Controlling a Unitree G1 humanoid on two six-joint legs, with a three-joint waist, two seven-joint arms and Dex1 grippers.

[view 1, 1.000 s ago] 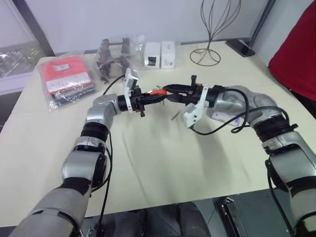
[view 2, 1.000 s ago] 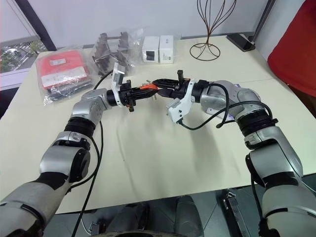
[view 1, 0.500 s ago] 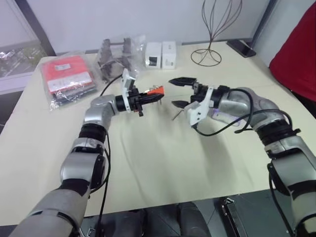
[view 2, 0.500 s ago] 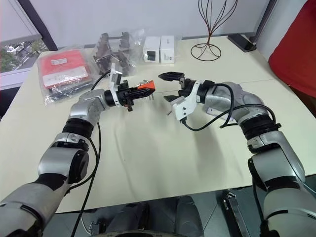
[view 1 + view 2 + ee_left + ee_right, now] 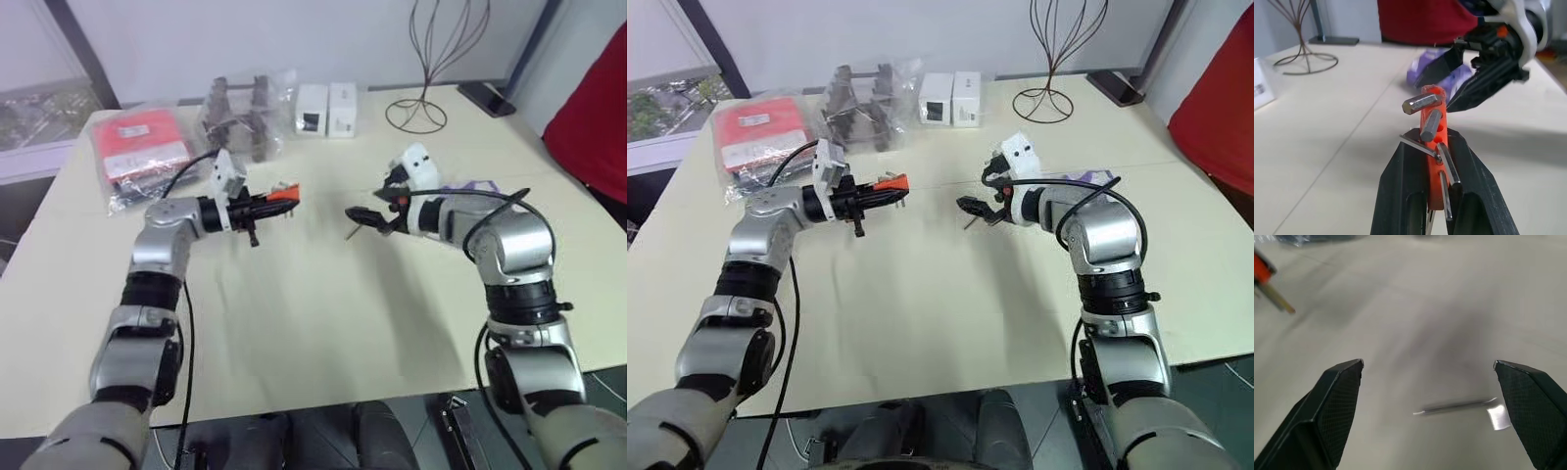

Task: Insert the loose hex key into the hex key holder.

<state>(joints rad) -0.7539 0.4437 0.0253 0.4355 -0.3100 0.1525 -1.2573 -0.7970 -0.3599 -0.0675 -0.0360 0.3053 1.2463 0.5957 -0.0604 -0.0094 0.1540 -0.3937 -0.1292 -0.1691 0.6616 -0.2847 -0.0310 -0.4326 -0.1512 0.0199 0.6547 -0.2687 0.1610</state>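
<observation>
My left gripper (image 5: pixel 1432 143) is shut on the hex key holder (image 5: pixel 1432 120), a small red-orange block with a few short dark keys sticking out, held level above the table and pointing toward the right arm. The same holder (image 5: pixel 280 195) shows left of centre in the head views. My right gripper (image 5: pixel 1427 364) is open wide and angled down at the table. The loose hex key (image 5: pixel 1454 406), a thin grey rod, lies flat on the table between and just below its fingers (image 5: pixel 972 206). There is a clear gap between the two grippers.
At the back left lies a flat red packet in clear plastic (image 5: pixel 137 147), beside it a clear bag of dark parts (image 5: pixel 240 116). Two white boxes (image 5: pixel 326 106) and a wire stand (image 5: pixel 429 69) sit at the back. A purple bag (image 5: pixel 477 188) lies under my right arm. A person in red (image 5: pixel 598 117) stands at the right.
My right gripper has opened, left the holder, rolled over and dropped toward the loose key on the table. My left gripper drew back to the left with the holder.
</observation>
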